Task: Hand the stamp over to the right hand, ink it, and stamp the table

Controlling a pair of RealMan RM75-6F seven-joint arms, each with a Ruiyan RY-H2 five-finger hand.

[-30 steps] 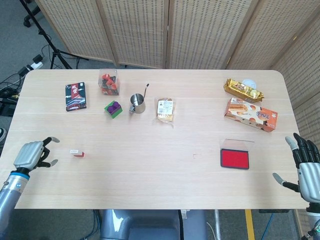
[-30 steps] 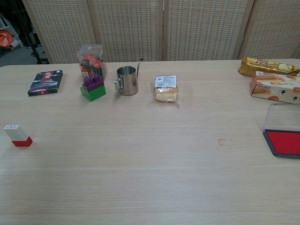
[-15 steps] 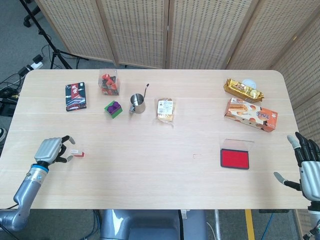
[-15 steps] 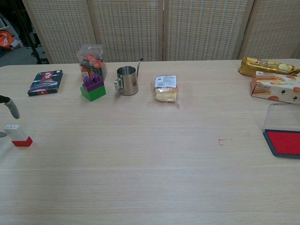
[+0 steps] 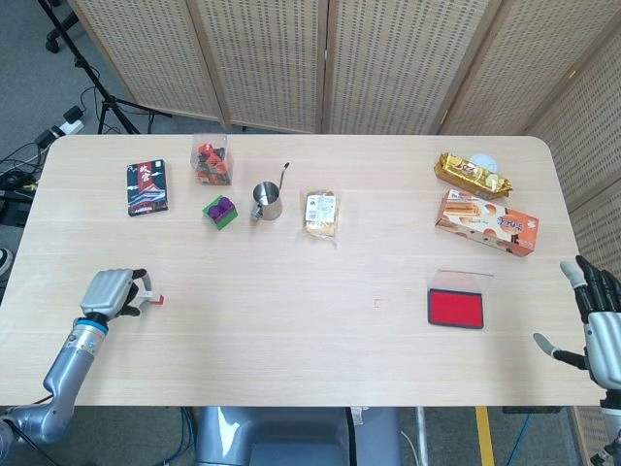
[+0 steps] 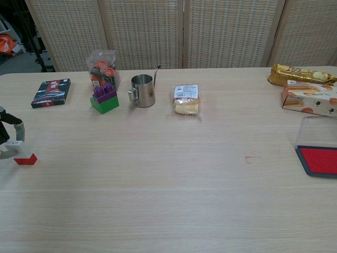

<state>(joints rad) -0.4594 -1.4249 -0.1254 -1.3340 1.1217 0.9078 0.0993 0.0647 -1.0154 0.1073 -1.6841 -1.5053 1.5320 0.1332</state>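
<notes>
1. The stamp (image 5: 150,294) stood on the tabletop (image 5: 310,340) at the near left, its white top between the fingertips of the left hand (image 5: 110,292); whether gripped, I cannot tell.
2. The right hand (image 5: 599,325), fingers spread and empty, waited far right, beyond the ink pad (image 5: 455,308).

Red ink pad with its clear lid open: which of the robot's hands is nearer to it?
Right. The right hand hovers off the table edge beside the red ink pad; the left hand is across the table.

Along the far side of the light wooden tabletop (image 5: 291,330) lie a dark card box (image 5: 147,187), a clear plastic box of red toys (image 5: 211,160) and a green-and-purple building block (image 5: 221,210). Further right stand a steel cup (image 5: 267,201), a wrapped bread packet (image 5: 321,213), a gold snack bag (image 5: 472,175) and an orange biscuit box (image 5: 487,222).
</notes>
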